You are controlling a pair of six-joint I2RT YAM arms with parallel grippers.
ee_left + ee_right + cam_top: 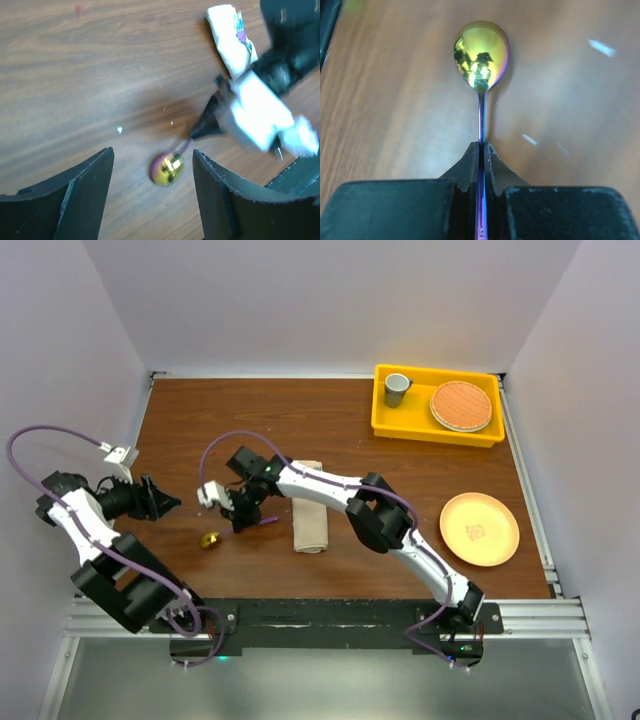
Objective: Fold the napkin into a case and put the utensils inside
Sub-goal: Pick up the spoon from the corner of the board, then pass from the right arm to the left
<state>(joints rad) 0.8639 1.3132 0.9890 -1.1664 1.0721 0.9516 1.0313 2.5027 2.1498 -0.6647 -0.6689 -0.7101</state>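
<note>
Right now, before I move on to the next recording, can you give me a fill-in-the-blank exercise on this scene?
1. The right claw is shut on the handle of the ____.
2. The left claw stands ____, with nothing between its fingers.
3. The grey cup stands in the yellow ____.
Missing words: spoon; open; tray.

Top cam: fixed high, far off, looks down on whole tabletop (330,440); spoon (210,539) tiny in it. Left wrist cam: close above spoon, looks down btwn left claw (151,150) fingers, right claw (202,129) just beyond spoon. Right wrist cam: v. close, low, sights along spoon handle to bowl. All 3 share spoon.
</note>
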